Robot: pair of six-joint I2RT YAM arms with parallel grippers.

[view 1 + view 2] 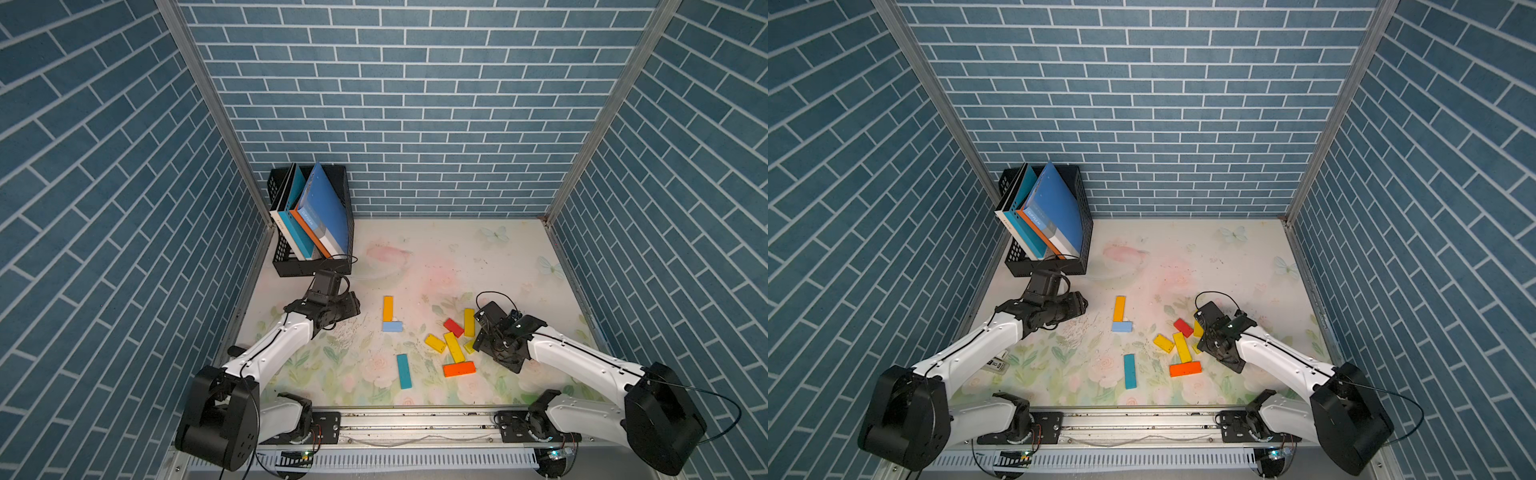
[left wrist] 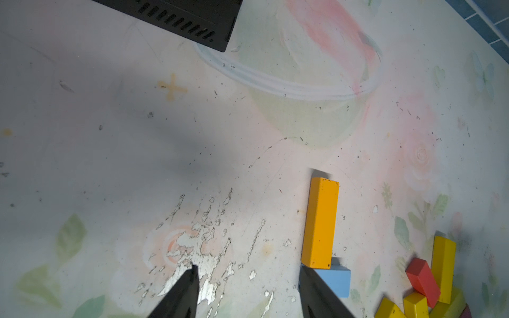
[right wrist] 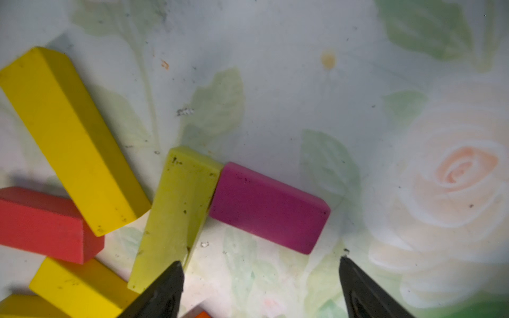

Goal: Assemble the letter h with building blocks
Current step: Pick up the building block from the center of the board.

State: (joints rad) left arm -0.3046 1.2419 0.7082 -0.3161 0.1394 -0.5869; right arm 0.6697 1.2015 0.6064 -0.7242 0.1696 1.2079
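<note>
Nearest the table's [image 1: 457, 257] front edge you've got the teal block [image 1: 404, 371] and red-orange block [image 1: 459, 368] lying flat, and just past them your right gripper [image 3: 260, 261] hangs wide open and empty over the magenta block [image 3: 268, 208], right beside the yellow blocks [image 1: 454, 347] jumble. Farther in, the amber block [image 1: 387, 308] butts the light blue block [image 1: 392, 326] in an L mid-table, your left gripper [image 2: 248, 268] parted and empty toward the left edge. They look light, rigid and slick, so I'd pinch across the narrow width, mid-length.
</note>
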